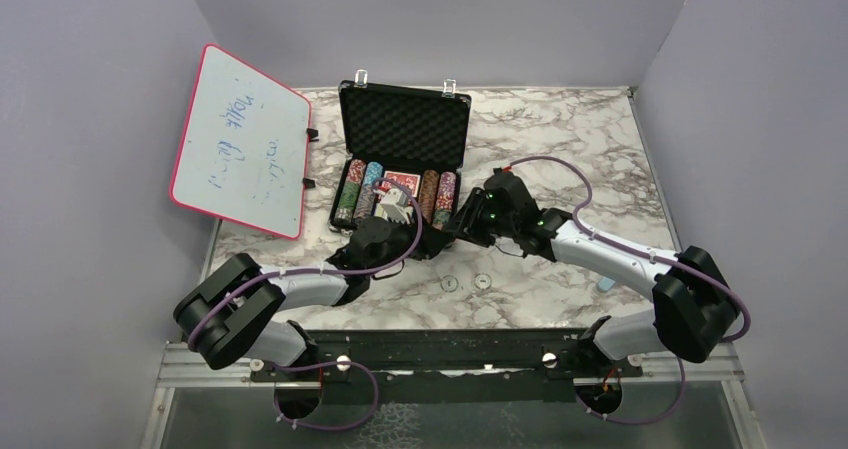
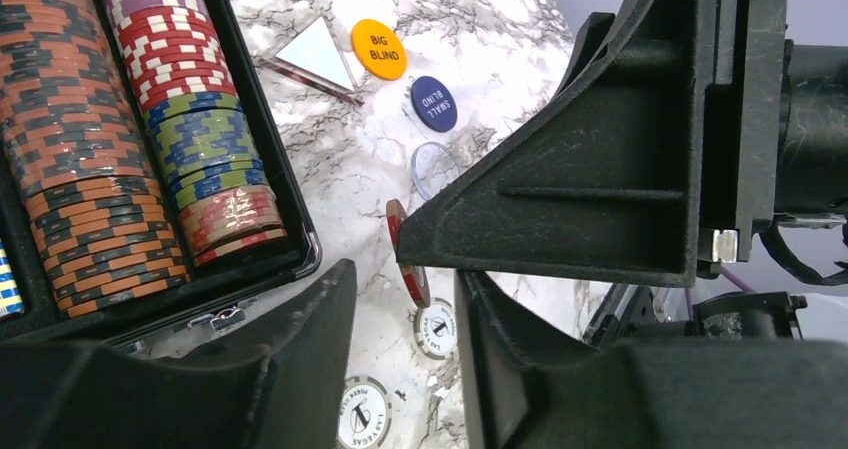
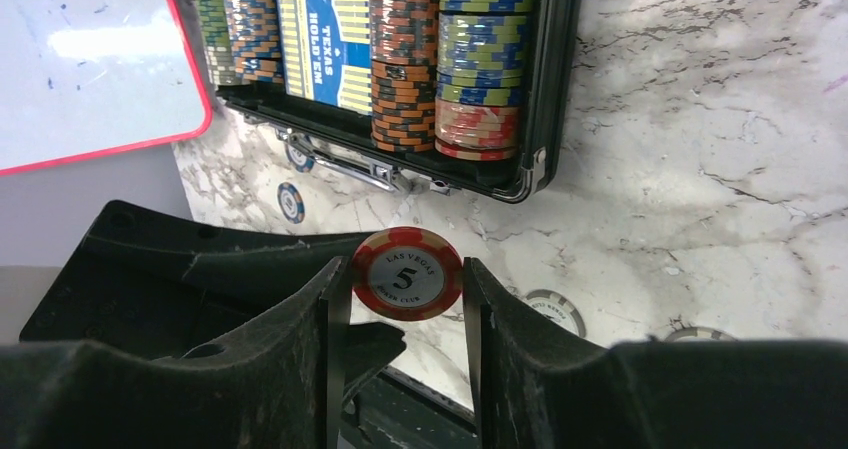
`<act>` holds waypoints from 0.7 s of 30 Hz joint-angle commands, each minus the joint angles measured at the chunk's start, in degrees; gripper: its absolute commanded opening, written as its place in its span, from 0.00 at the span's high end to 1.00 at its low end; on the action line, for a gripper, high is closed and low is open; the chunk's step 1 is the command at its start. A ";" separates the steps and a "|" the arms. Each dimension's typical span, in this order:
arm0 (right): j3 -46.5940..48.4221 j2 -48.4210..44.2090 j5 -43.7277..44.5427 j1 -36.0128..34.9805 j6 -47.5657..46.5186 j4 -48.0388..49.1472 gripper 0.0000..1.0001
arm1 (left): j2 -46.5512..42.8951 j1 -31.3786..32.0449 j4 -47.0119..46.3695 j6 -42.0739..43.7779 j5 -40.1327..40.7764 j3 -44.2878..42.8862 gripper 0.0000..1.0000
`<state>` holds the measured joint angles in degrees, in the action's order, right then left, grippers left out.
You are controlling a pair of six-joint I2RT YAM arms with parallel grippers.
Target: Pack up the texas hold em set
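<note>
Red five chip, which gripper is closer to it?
Right. The right gripper clamps the red chip between its fingers; the left gripper is open close by, not gripping it.

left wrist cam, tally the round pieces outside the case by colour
orange button: 1
blue button: 1
clear disc: 1
white-faced chips: 2
red chip: 1
total: 6
</note>
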<state>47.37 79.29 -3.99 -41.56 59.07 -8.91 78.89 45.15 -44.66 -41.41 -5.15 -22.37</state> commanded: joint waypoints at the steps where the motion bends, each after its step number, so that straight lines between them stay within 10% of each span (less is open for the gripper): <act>1: -0.24 0.59 -2.78 -0.24 0.85 2.20 0.56 | 0.76 0.47 -3.58 -2.36 1.34 -0.02 0.62; 9: -1.50 0.61 -4.82 0.45 0.43 3.62 0.54 | 0.10 0.46 -3.59 -0.64 1.55 -1.33 1.00; 14: 0.67 -0.30 -1.62 2.21 -2.23 -0.65 0.20 | -0.95 0.38 -3.12 8.10 -0.61 -0.53 1.00; 21: -2.12 -3.78 0.67 7.26 -1.28 -0.74 0.15 | -5.67 0.38 11.38 34.96 -7.57 -3.71 1.00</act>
<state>46.72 78.46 -6.04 -36.99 57.95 -8.99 76.97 45.41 -41.56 -26.72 -7.22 -22.83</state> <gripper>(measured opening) 0.851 0.021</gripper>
